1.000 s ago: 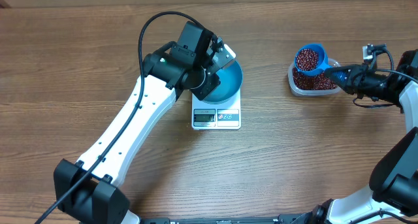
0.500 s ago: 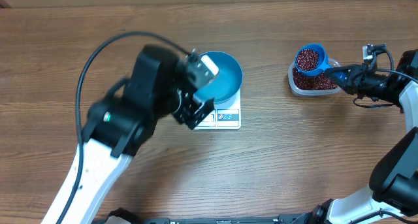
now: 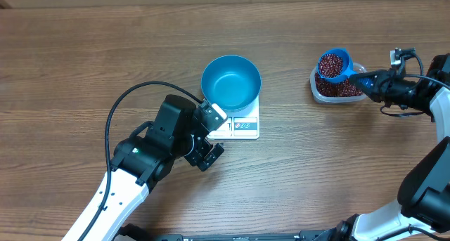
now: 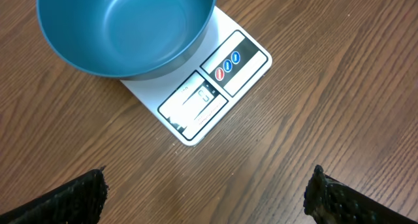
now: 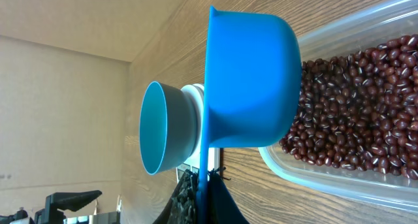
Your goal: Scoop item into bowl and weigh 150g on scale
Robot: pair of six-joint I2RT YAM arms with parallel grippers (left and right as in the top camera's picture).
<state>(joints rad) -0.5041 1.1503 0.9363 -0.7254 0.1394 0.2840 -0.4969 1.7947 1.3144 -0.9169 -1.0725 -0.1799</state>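
left arm (image 3: 140,164): well above table (image 4: 313,119), wrist turned toward scale (image 4: 215,87)
left gripper (image 4: 208,196): jaws wide apart, holding nothing, just short of scale
scale: 1, white, display edge toward gripper
bowl (image 4: 124,28): 1, blue, sits on scale, empty
right gripper (image 3: 371,81): looks clamped on scoop handle, fingers mostly hidden
scoop (image 3: 333,64): 1, blue, full of beans (image 5: 353,119), over tub (image 3: 314,83)
tub: 1, clear, beans inside, well apart from scale

Soft even light is washing the brown wooden table (image 3: 337,171), faintly glinting inside the deep light-blue bowl (image 4: 124,28).
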